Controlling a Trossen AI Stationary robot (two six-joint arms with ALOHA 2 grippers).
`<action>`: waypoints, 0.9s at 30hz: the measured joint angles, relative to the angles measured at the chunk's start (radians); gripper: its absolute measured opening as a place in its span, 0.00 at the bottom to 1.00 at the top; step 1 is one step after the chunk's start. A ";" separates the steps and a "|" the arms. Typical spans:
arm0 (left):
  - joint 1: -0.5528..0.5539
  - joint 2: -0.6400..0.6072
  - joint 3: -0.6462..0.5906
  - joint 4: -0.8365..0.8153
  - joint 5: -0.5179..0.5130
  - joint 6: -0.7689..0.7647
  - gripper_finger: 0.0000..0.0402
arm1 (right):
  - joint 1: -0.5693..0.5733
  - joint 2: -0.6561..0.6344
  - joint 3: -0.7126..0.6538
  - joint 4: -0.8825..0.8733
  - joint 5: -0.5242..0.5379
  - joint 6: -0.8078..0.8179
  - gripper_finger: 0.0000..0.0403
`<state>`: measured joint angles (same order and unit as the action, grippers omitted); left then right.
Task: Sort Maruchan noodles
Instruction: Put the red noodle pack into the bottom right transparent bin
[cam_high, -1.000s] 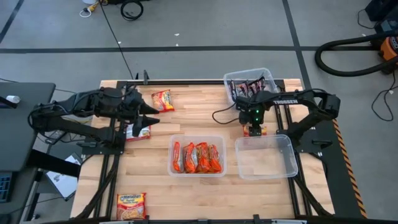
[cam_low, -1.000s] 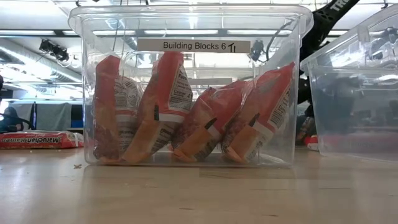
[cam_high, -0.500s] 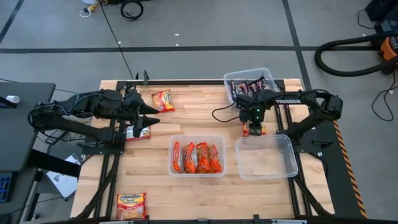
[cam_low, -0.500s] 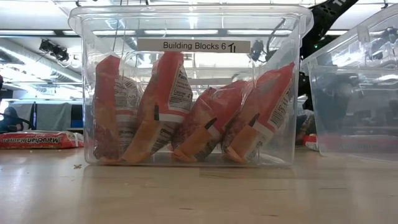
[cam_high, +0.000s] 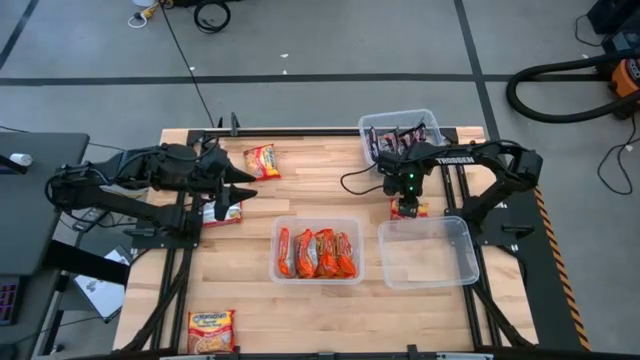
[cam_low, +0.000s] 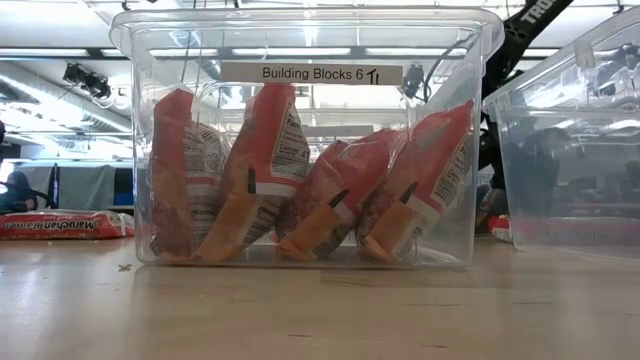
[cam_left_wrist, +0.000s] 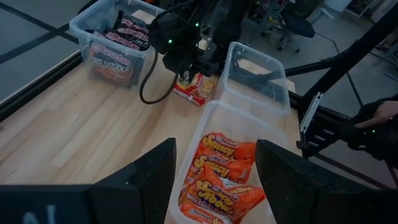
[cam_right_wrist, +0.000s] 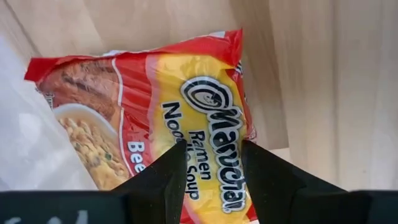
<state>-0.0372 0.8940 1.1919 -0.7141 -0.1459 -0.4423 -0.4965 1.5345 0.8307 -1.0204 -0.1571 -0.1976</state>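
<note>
My right gripper (cam_right_wrist: 211, 163) is open and points straight down over a yellow-red Maruchan beef packet (cam_right_wrist: 186, 106), which lies flat on the wood between the far bin and the empty bin (cam_high: 410, 209). One finger stands over each side of the packet's middle. My left gripper (cam_high: 246, 185) is open and waits near the table's left side, above a packet (cam_high: 224, 212) lying flat. The middle bin (cam_high: 276, 250) holds several orange packets (cam_high: 318, 253) standing on edge. The far bin (cam_high: 366, 130) holds dark packets (cam_high: 400, 140). My right gripper comes at the yellow-red packet's middle (cam_right_wrist: 214, 134) from above, fingers pointing down, one on either side of the printed name. I cannot tell whether the fingertips touch the wrapper. The packet lies flat on the table.
An empty clear bin (cam_high: 465, 250) stands right beside the right gripper on its near side. Loose packets lie near the far edge (cam_high: 262, 160) and at the near left corner (cam_high: 211, 330). A person's hand (cam_left_wrist: 379, 115) shows beyond the table's right side.
My right arm's elbow has drawn slightly toward the table's left while its gripper has stayed over the yellow-red packet. The packet has not moved.
</note>
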 joint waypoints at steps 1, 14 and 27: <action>0.000 0.000 0.000 -0.002 0.000 0.000 0.55 | 0.000 0.000 0.000 -0.001 -0.001 0.012 0.39; 0.000 0.000 0.000 -0.026 0.000 0.008 0.55 | 0.010 -0.002 -0.034 0.025 -0.028 0.112 0.35; 0.000 0.000 0.000 -0.040 0.000 0.017 0.55 | 0.033 -0.078 -0.003 -0.027 0.065 0.187 0.01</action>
<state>-0.0368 0.8940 1.1919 -0.7544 -0.1455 -0.4252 -0.4633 1.4567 0.8273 -1.0470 -0.0922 -0.0108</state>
